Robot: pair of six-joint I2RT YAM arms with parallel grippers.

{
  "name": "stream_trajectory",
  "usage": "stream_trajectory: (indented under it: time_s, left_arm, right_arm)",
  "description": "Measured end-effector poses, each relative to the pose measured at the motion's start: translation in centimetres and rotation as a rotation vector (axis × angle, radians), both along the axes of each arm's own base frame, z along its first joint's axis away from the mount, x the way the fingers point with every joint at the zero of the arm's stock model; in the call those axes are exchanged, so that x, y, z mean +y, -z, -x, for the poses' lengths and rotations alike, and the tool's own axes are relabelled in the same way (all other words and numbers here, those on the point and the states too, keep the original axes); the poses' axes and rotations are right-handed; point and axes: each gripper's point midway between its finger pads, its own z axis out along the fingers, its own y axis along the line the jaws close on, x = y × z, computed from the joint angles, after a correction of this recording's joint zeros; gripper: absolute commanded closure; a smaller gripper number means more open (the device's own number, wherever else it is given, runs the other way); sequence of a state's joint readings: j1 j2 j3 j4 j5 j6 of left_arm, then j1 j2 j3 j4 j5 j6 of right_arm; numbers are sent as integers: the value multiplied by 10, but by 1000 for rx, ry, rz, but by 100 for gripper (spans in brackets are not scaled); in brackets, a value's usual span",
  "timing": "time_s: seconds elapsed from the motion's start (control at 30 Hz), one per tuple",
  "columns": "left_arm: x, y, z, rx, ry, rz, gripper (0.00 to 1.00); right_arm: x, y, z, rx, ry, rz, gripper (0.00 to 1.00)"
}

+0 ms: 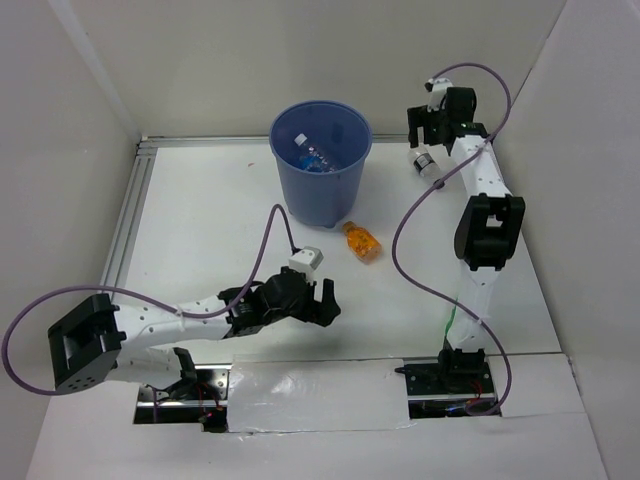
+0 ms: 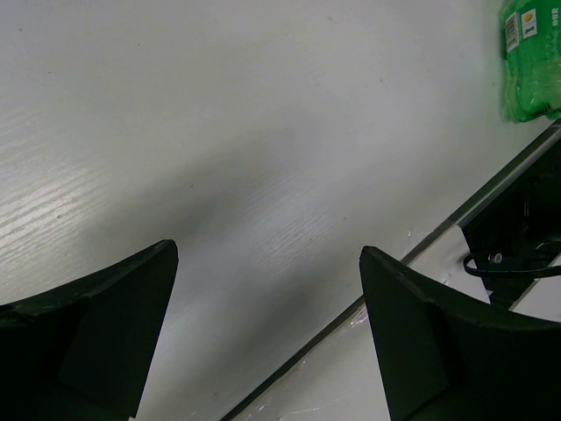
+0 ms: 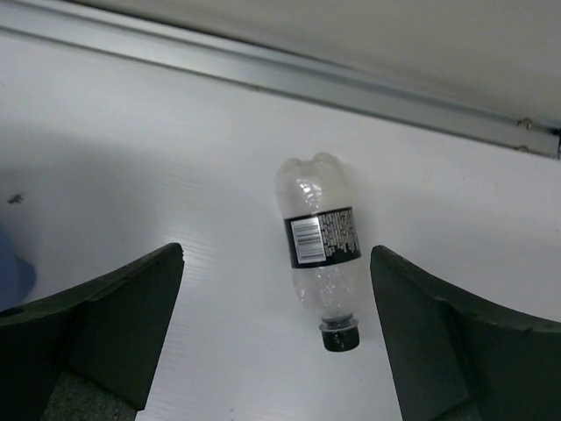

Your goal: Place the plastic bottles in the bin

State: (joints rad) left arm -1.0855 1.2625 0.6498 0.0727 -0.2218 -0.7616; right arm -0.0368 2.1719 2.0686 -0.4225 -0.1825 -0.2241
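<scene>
Nearest the arm bases, the left claw hangs low over the white tabletop, its fingers spread wide with only bare surface between them: released, grasping nothing. Its wrist camera catches a green bottle at the upper right corner, lying near a dark seam in the surface. The bottle wears a white patch with a barcode, and the print is too small to read. The overhead camera does not show this bottle clearly.

Further out, an orange bottle lies on its side on the tabletop, just in front of the bin and a little to the right of its base. No writing on it can be made out.

The bin stands upright toward the far edge. Only the overhead view looks into it, where a bottle with a blue label lies at the bottom, its lettering unreadable.

At the far right, the right claw is poised above a clear bottle that lies flat on the tabletop, its dark cap toward the camera. The fingers are spread to either side of it and do not touch it, so this claw too is released. The wrist view shows a black label band with a white barcode panel and fine white print, too small to read. Beyond the bottle, a metal rail runs along the foot of the back wall.
</scene>
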Motion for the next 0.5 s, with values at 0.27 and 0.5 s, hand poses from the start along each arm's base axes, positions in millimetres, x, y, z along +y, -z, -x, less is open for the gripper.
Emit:
stream_trajectory:
  time_s: [0.27, 0.5]
  left_arm:
    - [-9, 1, -2, 9, 14, -2, 3]
    - [-11, 5, -2, 21, 16, -18, 3]
  right_arm:
    - [-15, 53, -14, 80, 19, 47, 6]
    - [-26, 110, -19, 164, 29, 89, 6]
